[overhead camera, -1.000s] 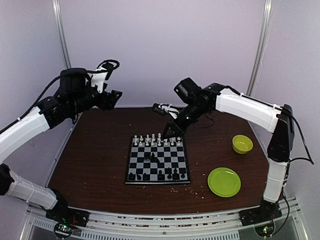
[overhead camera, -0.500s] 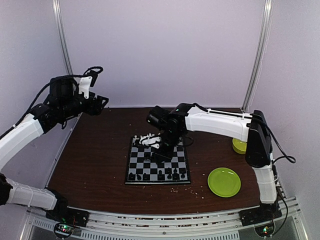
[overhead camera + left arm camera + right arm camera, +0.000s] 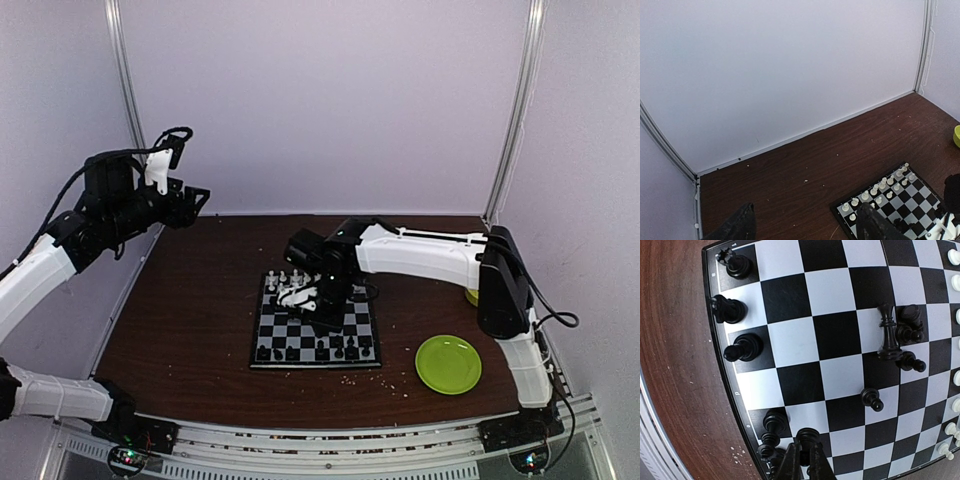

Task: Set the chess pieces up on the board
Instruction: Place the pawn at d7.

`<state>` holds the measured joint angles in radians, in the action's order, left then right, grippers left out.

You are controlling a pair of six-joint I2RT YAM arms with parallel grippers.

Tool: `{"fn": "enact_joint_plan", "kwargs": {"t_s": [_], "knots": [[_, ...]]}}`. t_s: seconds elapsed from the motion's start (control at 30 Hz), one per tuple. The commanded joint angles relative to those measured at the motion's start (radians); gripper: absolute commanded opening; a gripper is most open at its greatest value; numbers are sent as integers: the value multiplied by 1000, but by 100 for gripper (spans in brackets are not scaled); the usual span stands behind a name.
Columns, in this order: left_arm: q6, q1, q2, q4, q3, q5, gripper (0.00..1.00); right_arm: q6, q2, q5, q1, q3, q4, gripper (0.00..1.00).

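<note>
The board (image 3: 268, 318) lies in the table's middle, with white chess pieces (image 3: 283, 277) along its far rows and black chess pieces (image 3: 320, 350) along its near row. In the right wrist view, black pieces (image 3: 729, 310) line the board (image 3: 790, 295) edge, and a cluster of black pieces (image 3: 895, 332) lies toppled mid-board beside a lone pawn (image 3: 871, 399). My right gripper (image 3: 805, 467) is shut on a black piece (image 3: 808, 436) above the board, and shows low over it in the top view (image 3: 322, 312). My left gripper (image 3: 195, 203) is raised at the far left, open and empty (image 3: 805, 227).
A round green plate (image 3: 448, 363) lies right of the board. A yellow-green bowl (image 3: 957, 136) stands farther right, mostly hidden behind the right arm in the top view. Pale crumbs (image 3: 372, 380) dot the table by the board's near right corner.
My right arm swung from beyond the board's far edge to low over the board's middle. My left arm drew back to the left.
</note>
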<state>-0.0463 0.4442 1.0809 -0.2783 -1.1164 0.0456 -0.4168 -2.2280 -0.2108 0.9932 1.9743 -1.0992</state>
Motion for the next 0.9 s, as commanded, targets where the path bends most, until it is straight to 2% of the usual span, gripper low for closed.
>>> {"fn": "enact_joint_plan", "kwargs": {"t_s": [0.0, 0.4, 0.67, 0.87], "knots": [[9, -2, 3, 41, 11, -15, 70, -8, -32, 28, 7, 23, -19, 4], [15, -1, 8, 40, 10, -18, 69, -9, -78, 3, 6, 51, -30, 5], [19, -1, 9, 39, 9, -23, 69, -5, -82, -7, 6, 56, -41, 15], [19, -2, 12, 39, 8, -28, 68, -4, -79, -9, 5, 57, -47, 16]]}}
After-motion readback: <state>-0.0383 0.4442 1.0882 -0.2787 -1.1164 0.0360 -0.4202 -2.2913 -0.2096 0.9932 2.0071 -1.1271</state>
